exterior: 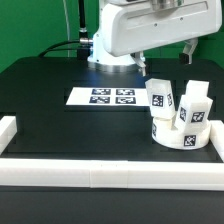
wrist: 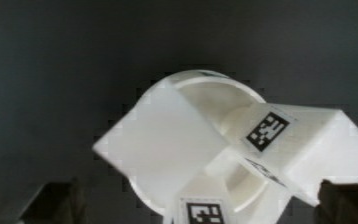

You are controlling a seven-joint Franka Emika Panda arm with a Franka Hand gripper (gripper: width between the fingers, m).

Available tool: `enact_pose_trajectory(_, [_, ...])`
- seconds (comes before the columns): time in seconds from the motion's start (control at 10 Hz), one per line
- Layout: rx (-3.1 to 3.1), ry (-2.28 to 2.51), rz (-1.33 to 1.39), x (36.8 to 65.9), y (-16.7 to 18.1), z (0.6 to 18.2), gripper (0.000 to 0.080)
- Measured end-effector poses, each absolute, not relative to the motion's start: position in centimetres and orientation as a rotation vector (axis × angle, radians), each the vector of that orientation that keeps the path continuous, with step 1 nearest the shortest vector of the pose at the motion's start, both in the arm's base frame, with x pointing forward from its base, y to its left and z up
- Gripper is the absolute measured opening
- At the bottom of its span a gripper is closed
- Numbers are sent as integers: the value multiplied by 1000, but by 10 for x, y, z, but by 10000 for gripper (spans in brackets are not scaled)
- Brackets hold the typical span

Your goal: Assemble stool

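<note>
The round white seat (exterior: 183,134) lies at the exterior view's right, with tags on its side wall. White blocky legs stand tilted on it: one (exterior: 160,97) toward the exterior view's left and one (exterior: 196,106) toward its right. My gripper (exterior: 167,58) hangs open and empty above them, touching nothing. In the wrist view the seat (wrist: 208,92) lies straight below, with a tagged leg (wrist: 282,135), a plain-faced leg (wrist: 163,132) and a third tagged leg (wrist: 202,210) between my spread fingertips (wrist: 48,202). My gripper (wrist: 197,205) holds nothing.
The marker board (exterior: 112,97) lies flat mid-table. White border rails run along the front (exterior: 100,176), the exterior view's left (exterior: 10,130) and its right (exterior: 216,135). The arm's white body (exterior: 140,28) stands at the back.
</note>
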State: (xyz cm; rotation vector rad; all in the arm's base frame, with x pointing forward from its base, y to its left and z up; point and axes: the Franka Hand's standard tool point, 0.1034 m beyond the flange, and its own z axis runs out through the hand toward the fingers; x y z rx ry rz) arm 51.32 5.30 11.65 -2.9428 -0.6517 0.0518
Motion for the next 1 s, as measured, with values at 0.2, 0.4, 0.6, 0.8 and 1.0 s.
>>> enact_pose_trajectory(0.2, [-2865, -970, -8, 518, 51, 114, 649])
enact_pose_trajectory(0.4, [-2796, -1160, -25, 519, 50, 113, 649])
enact_pose_trajectory(0.6, [-2734, -1300, -32, 518, 48, 111, 649])
enact_pose_trajectory(0.8, [-2737, -1298, -37, 515, 48, 97, 649])
enact_pose_trajectory(1.0, [-2743, -1302, -57, 516, 47, 88, 649])
